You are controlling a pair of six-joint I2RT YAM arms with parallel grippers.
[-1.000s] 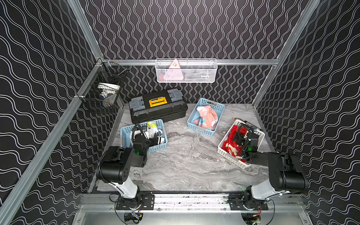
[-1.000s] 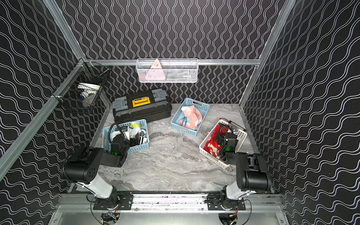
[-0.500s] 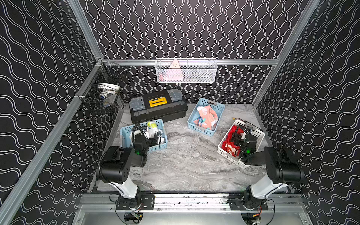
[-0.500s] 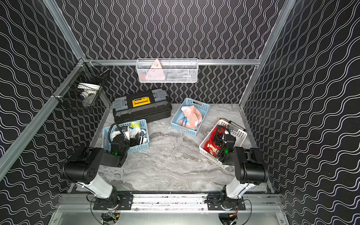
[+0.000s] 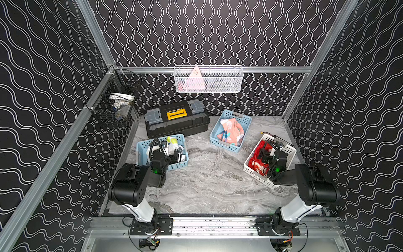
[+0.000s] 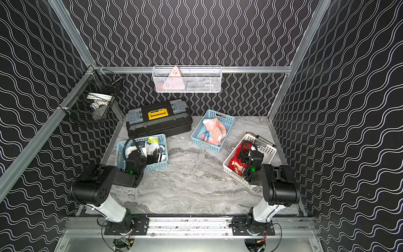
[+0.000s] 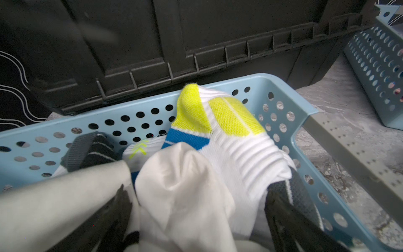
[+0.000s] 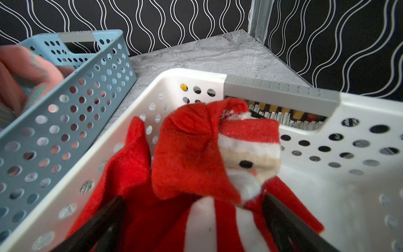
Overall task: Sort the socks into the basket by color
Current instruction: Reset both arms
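Socks (image 5: 232, 131) lie grouped by color, each basket taking one shade, none loose on the marble table (image 5: 207, 185). We find red socks (image 8: 187, 157) in the white basket (image 5: 256, 175), salmon ones (image 6: 214, 131) in the middle blue basket (image 5: 225, 146), and white ones (image 7: 239, 148) (some yellow-marked) in the blue basket by the left arm (image 5: 180, 165). Left gripper (image 7: 196, 203) and right gripper (image 8: 192, 203) straddle their piles, jaws spread, gripping nothing; sorting looks nearly finished.

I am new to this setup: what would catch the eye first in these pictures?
The bright red socks in the white basket on the right stand out most, with the right gripper open over them. Next come the salmon-pink socks in the blue basket at the back and the black toolbox with its yellow handle.
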